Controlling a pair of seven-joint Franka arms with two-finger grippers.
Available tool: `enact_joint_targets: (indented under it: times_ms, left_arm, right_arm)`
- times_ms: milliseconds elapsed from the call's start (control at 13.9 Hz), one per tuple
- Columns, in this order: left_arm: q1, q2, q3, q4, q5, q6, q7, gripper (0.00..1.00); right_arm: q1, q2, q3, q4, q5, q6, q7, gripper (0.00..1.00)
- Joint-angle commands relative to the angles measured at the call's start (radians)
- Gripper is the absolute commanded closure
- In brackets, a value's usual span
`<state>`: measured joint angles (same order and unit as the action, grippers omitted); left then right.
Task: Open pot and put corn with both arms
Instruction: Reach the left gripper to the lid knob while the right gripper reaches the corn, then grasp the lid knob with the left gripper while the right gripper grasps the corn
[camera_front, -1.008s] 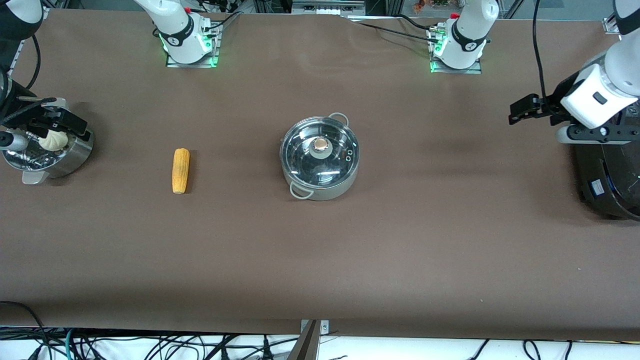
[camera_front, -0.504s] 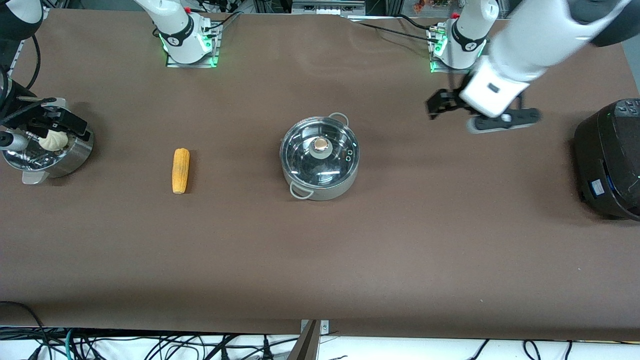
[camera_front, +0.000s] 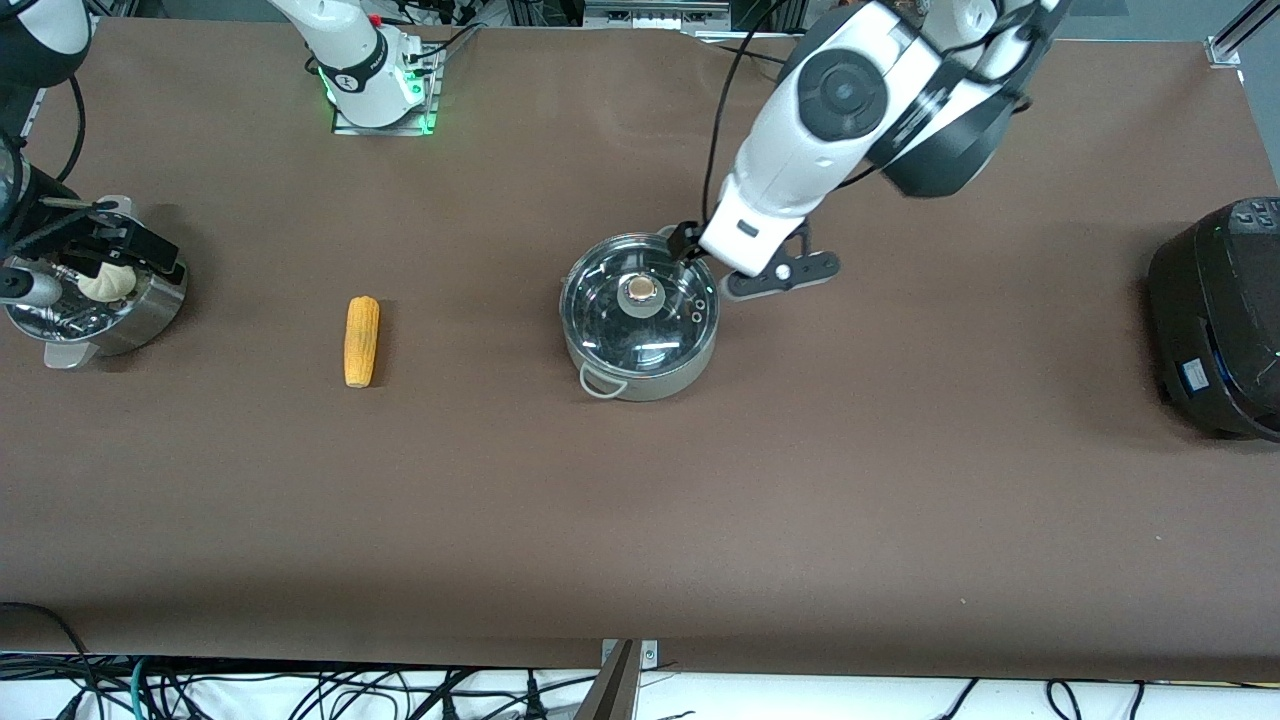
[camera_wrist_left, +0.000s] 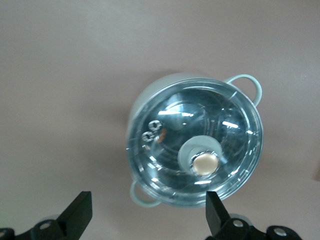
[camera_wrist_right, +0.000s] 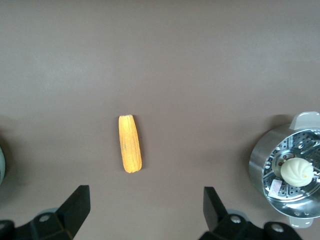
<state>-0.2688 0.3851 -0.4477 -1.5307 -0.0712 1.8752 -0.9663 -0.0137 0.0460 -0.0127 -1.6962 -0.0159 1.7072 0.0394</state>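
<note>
Holding only a white bun (camera_wrist_right: 296, 172) — steamer (camera_front: 135, 315); pot (camera_front: 640, 355) lidded; left hand (camera_wrist_left: 148, 214), right hand (camera_wrist_right: 145, 211) wide.

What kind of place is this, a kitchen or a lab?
Most likely a robotics lab staged as a kitchen: two bench-mounted arms, a paper-covered table holding a lidded pot, a corn cob and a steamer, with loose cables along the edge.

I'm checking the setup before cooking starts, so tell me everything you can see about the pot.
The pot is round, matte pale grey, upright mid-table, with two small grey loop handles. Its clear glass lid with a tan knob is on, closed. Nothing touches it; the open left end effector hovers over it. The corn lies apart, toward the right arm's end.
</note>
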Motion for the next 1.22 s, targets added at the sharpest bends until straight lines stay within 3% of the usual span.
enact_joint_targets:
  times_ms: [0, 360, 864, 936, 1152]
  left_arm:
    - [-0.103, 0.112, 0.047, 0.072, 0.075, 0.048, -0.128, 0.0]
    - [-0.259, 0.236, 0.108, 0.149, 0.159, 0.071, -0.262, 0.0]
    - [-0.273, 0.256, 0.121, 0.147, 0.16, 0.105, -0.264, 0.02]
    - [-0.273, 0.256, 0.122, 0.147, 0.16, 0.108, -0.264, 0.05]
    - [-0.28, 0.256, 0.124, 0.139, 0.163, 0.11, -0.264, 0.39]
  right_arm:
    - [0.024, 0.075, 0.002, -0.002, 0.013, -0.009, 0.02, 0.0]
    - [0.043, 0.23, 0.016, -0.051, 0.016, 0.027, 0.02, 0.0]
    - [0.044, 0.244, 0.031, -0.368, 0.048, 0.52, 0.022, 0.0]
    - [0.044, 0.255, 0.04, -0.4, 0.048, 0.575, 0.045, 0.0]
    - [0.044, 0.273, 0.08, -0.473, 0.048, 0.672, 0.128, 0.0]
